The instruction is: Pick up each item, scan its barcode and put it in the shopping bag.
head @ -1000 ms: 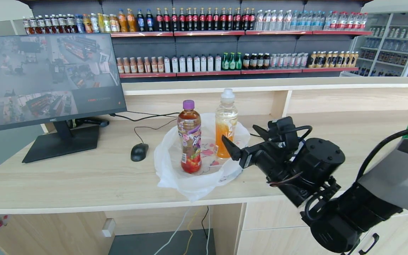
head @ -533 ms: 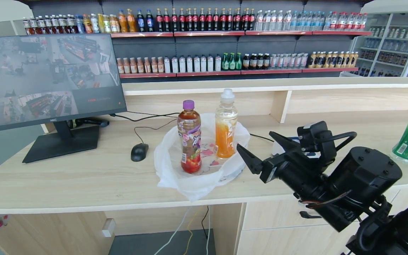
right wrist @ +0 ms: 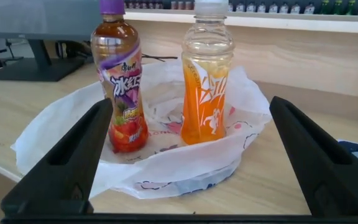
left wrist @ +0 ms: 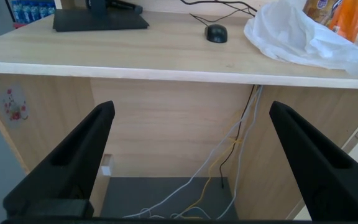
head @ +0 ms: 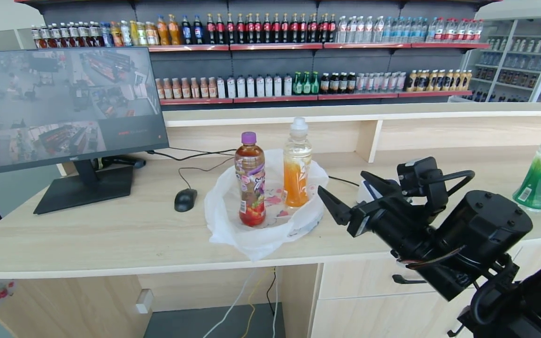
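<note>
Light wood desk point(head: 111, 239): monitor point(head: 64, 108) back left, mouse point(head: 185, 200) nearby, plastic bag point(head: 226, 225) mid front edge, green bottle point(head: 540, 176) far right.

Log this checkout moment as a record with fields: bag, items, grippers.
bag: shopping bag, spread open on the counter
in bag: purple-capped bottle and orange drink bottle, both upright
outside bag: green bottle, upright on the counter at the robot's right
right gripper: open, empty, beside the bag
left gripper: open, empty, in front of the counter's edge
</note>
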{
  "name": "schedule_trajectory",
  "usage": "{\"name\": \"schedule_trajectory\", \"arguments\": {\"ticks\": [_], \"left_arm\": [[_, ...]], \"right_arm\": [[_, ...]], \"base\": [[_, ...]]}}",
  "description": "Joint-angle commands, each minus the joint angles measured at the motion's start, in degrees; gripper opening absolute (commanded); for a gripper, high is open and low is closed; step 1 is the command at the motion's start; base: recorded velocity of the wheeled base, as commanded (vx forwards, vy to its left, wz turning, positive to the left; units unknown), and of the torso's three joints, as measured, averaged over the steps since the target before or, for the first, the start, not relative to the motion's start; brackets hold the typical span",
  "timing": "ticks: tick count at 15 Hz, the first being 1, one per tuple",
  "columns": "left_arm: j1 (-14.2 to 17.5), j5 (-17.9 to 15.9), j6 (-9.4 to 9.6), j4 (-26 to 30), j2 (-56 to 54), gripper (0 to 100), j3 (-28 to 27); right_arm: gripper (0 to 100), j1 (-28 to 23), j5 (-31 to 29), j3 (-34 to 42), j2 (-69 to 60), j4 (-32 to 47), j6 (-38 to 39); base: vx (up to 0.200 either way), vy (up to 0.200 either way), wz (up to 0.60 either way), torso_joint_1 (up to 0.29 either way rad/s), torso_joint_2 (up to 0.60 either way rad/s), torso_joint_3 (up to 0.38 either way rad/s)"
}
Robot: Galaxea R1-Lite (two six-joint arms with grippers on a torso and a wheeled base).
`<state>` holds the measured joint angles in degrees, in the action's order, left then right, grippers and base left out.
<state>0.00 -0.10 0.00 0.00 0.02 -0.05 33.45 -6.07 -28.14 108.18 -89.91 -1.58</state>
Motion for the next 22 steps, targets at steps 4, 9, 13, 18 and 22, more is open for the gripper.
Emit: {"name": "schedule_trajectory", "arguments": {"ticks": [4,9,13,18,22], "left_arm": [[0.09,0.01,-0.09,0.09,-0.02,100,0.05],[0.09,0.01,-0.18,0.09,-0.02,100,-0.04],[0.09,0.01,-0.18,0.09,-0.02,100,-0.04],[0.0,0.01,-0.09,0.09,-0.02,100,-0.04],[0.0,0.01,0.0,0.09,-0.02,100,0.05]], "right_arm": [[100,-1.46,-0.08,0.98,0.98,-0.09,-0.09],[100,-1.46,-0.08,1.07,0.81,-0.09,-0.09],[100,-1.37,-0.08,1.77,0.54,-0.09,-0.09],[100,-2.16,-0.08,2.12,0.89,-0.09,-0.09],[100,-2.43,-0.08,2.65,0.54,-0.09,-0.09]], "base": [[0.0,-0.2,0.0,0.005,0.01,0.0],[0.0,-0.2,0.0,0.001,0.0,0.004],[0.0,-0.2,0.0,0.004,0.0,0.004],[0.0,-0.2,0.0,0.0,0.0,0.0],[0.0,-0.2,0.0,0.002,0.0,0.002]]}}
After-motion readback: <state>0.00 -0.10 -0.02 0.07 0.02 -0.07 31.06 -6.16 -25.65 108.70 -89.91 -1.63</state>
